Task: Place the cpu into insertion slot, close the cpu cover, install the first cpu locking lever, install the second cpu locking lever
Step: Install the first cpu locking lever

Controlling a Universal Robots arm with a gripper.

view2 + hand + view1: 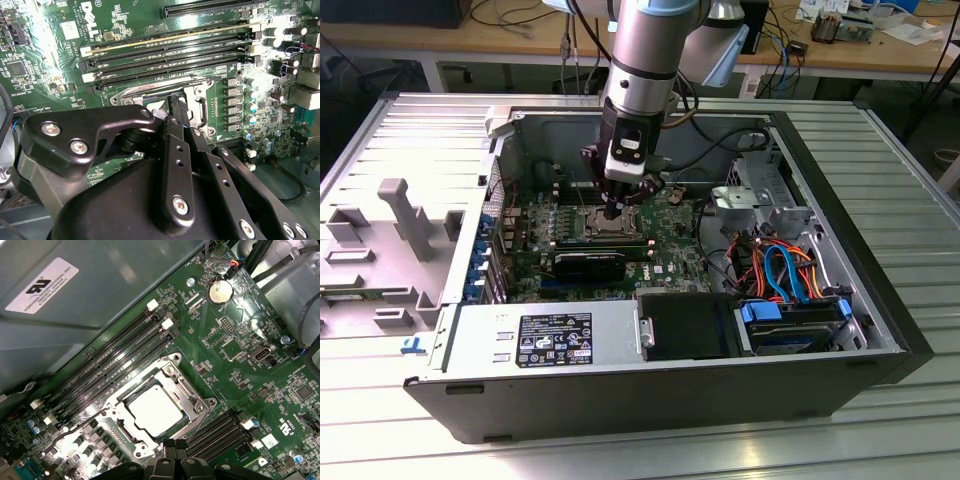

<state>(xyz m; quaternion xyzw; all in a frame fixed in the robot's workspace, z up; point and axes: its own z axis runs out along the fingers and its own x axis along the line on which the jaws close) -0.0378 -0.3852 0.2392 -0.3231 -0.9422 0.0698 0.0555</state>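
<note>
Inside the slot (159,412) on the green board (235,355) lies the cpu (154,411), the cover (131,392) closed flat around it. Just beside the slot's edge stand the fingers (169,450), narrow and holding nothing, directly above the socket (611,222) in the exterior view.

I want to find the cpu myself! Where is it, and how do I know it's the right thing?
Look inside the open computer case at the green circuit board. The tool hangs right over the spot. Between the long black memory slots sits the cpu, a flat, pale, silvery square inside a shiny metal frame; nothing else there is square and plain.
</note>
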